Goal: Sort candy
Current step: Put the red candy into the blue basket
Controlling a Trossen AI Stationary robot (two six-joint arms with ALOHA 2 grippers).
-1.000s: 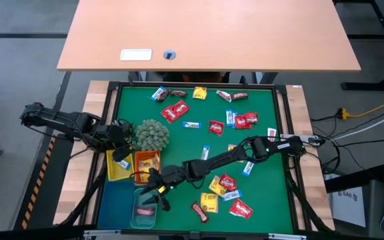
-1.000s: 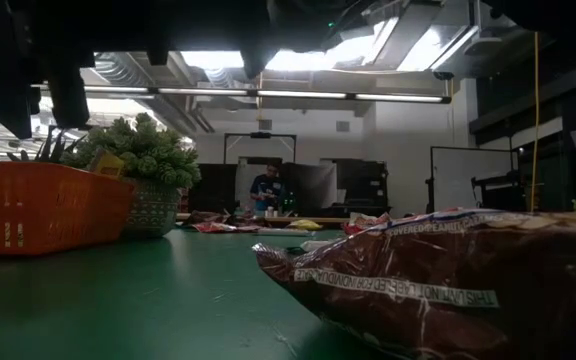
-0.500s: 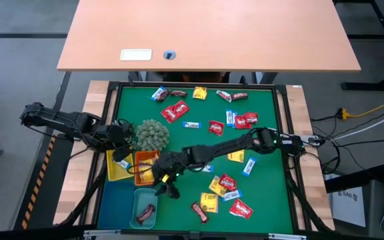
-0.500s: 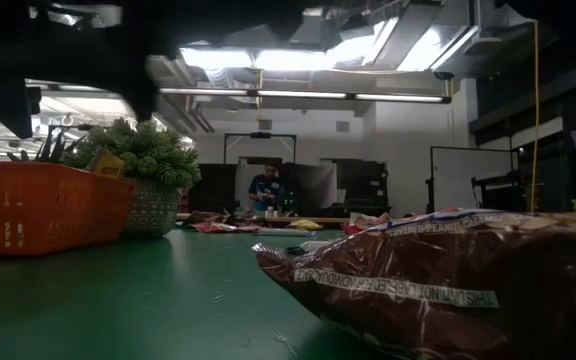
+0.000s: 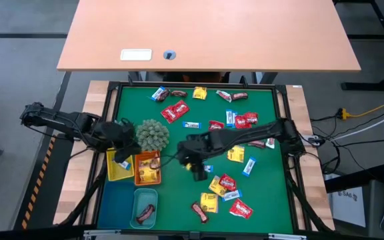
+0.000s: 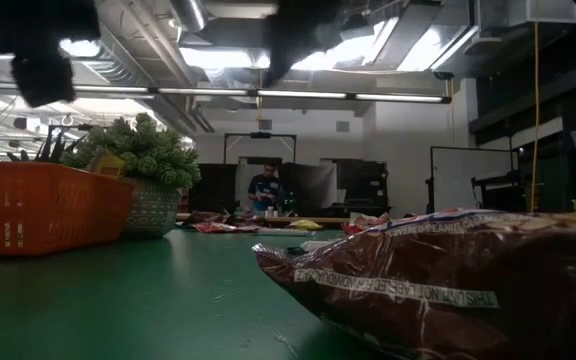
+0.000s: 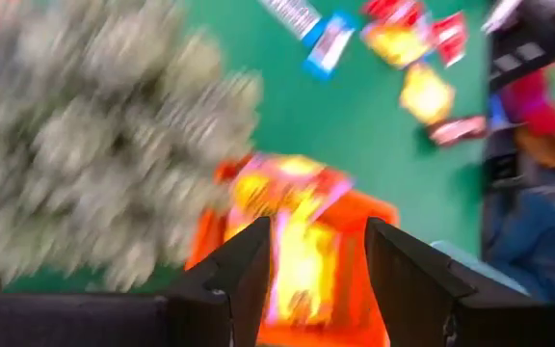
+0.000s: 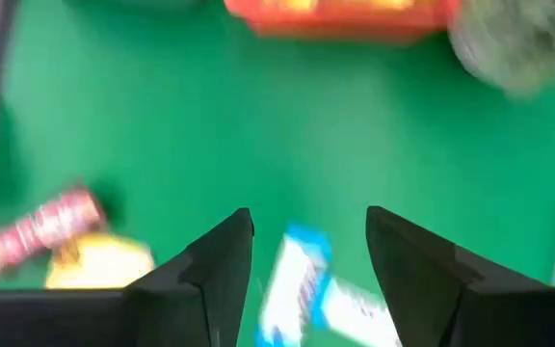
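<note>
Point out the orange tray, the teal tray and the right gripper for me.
orange tray (image 5: 136,178): high view, on its left rim.
teal tray (image 5: 138,197): high view, on bare floor near its upper rim.
right gripper (image 5: 199,173): high view, between its open fingertips, above the green mat.

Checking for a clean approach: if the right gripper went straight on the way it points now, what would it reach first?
Most likely a blue-white candy, lying on the green mat right between the right gripper's open fingers. Depth is unclear, but nothing shows in between.
</note>
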